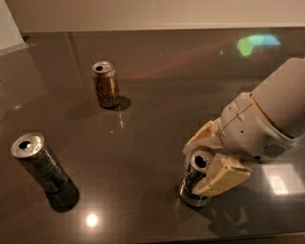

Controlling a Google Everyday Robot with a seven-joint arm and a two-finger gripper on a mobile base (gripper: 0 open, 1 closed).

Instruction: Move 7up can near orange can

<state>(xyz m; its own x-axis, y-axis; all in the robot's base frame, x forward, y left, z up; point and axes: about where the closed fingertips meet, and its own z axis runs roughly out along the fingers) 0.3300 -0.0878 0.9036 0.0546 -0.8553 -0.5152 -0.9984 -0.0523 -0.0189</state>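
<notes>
One dark, glossy tabletop [157, 114] meets a pale wall [143, 14]. The gripper [194, 170] is closing its fingers around the 7up can [189, 185]; the orange can [106, 85] stands well beyond it, leftward, a grey can [39, 163] far left.

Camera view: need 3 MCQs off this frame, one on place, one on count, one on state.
1. The gripper is at which can?
A. 7up can
B. orange can
C. dark grey can
2. How many cans are on the table?
A. two
B. three
C. four
3. The 7up can is:
A. on its side
B. upright
C. crushed flat

Answers:
1 A: the gripper is right at the 7up can, near right, well away from the other two.
2 B: only the 7up, orange and dark grey cans show.
3 B: its silver top faces up and its base is on the table.
</notes>
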